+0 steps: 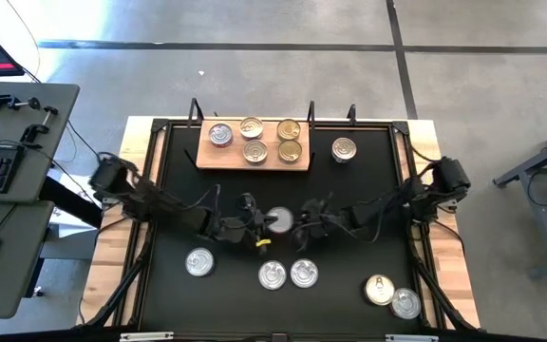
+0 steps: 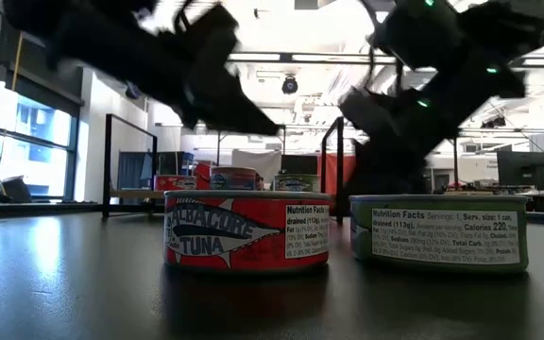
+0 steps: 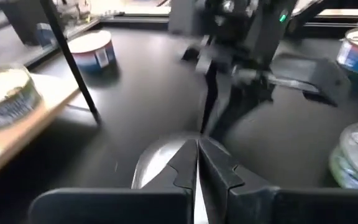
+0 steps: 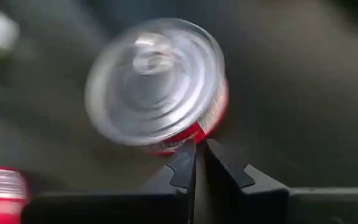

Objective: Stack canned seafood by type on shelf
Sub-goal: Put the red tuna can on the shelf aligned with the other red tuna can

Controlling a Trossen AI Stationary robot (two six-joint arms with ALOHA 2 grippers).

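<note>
A red-sided, silver-topped can (image 1: 279, 220) stands on the black table between my two grippers. My left gripper (image 1: 258, 226), shut, is at the can's left; its wrist view shows the shut tips (image 3: 197, 149) over the edge of the silver lid (image 3: 157, 163). My right gripper (image 1: 304, 226), also shut, is at the can's right, its tips (image 4: 197, 149) at the can's red side (image 4: 194, 132). On the wooden shelf (image 1: 207, 160) at the far side stand several cans, gold-topped (image 1: 290, 128) and silver-topped (image 1: 220, 134). My left gripper's shut tips lie just over the rim of the can's lid (image 3: 166, 146), slanting down from the table's left; whether they touch it I cannot tell. My right gripper's shut tips stand against the lower red side of the can (image 4: 188, 138), slanting down from the right; blur hides whether they touch.
A lone can (image 1: 345, 149) stands on the table right of the shelf. Nearer the front edge are a can at left (image 1: 198, 261), a pair in the middle (image 1: 272, 275) (image 1: 304, 274) and two at right (image 1: 379, 290) (image 1: 405, 303). The low view shows a red tuna can (image 2: 246, 229) and a green one (image 2: 439, 233).
</note>
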